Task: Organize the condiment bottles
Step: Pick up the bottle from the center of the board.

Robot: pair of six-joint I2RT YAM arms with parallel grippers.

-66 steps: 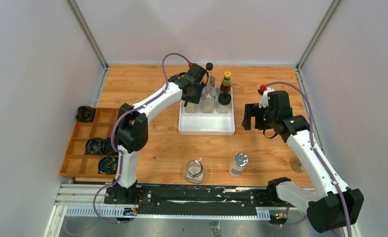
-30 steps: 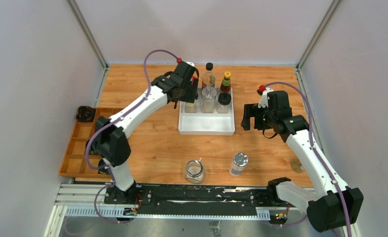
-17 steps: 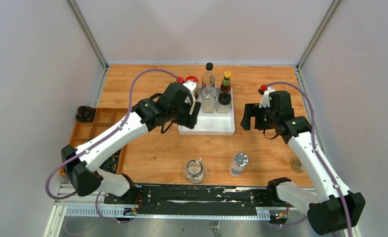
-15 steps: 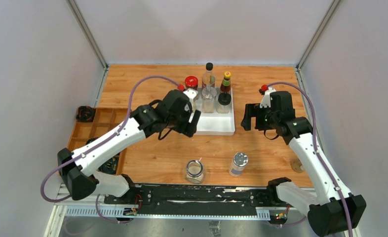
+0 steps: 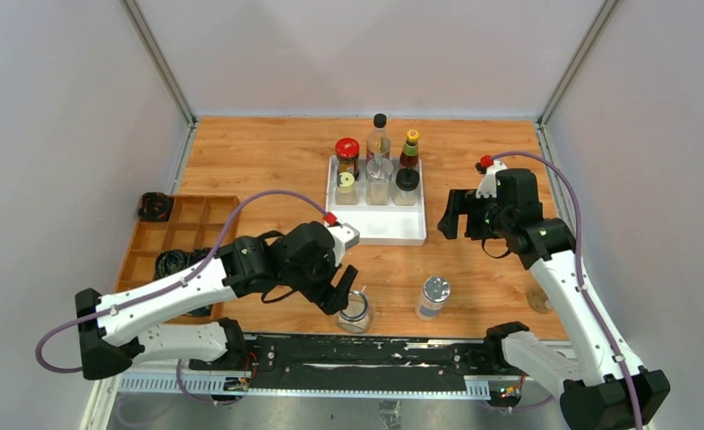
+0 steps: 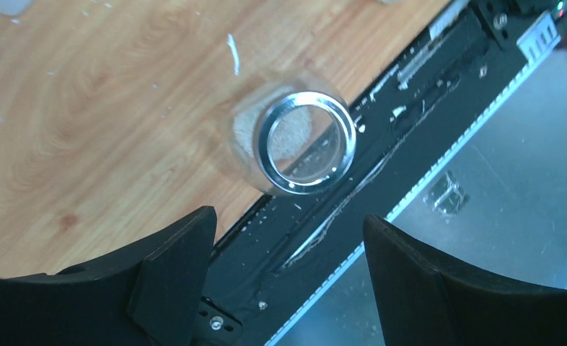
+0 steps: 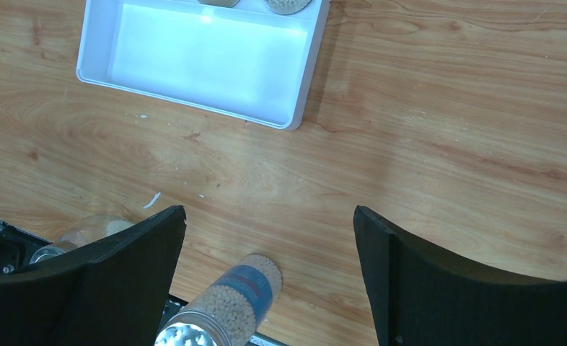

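Observation:
Several condiment bottles stand at the back of the white tray (image 5: pixel 375 226): a red-capped jar (image 5: pixel 347 149), a small yellow-lidded jar (image 5: pixel 346 184), a tall clear bottle with a black cap (image 5: pixel 380 133), a yellow-and-green-capped sauce bottle (image 5: pixel 411 149) and a black-capped jar (image 5: pixel 407 183). Near the front edge stand a clear silver-rimmed jar (image 5: pixel 354 312) (image 6: pixel 306 140) and a silver-capped jar with a blue label (image 5: pixel 433 297) (image 7: pixel 226 303). My left gripper (image 5: pixel 338 292) (image 6: pixel 289 216) is open just left of the clear jar, which lies beyond its fingertips. My right gripper (image 5: pixel 460 215) (image 7: pixel 267 213) hangs open right of the tray.
A wooden compartment box (image 5: pixel 165 235) with coiled black cables (image 5: pixel 171 265) sits at the left. The black base rail (image 5: pixel 357 351) runs along the near edge, right in front of the clear jar. Grey walls close in the table on three sides.
My left arm has swung from the tray's back left corner down to the clear jar at the front, leaving the red-capped jar in the tray. The right arm has barely moved.

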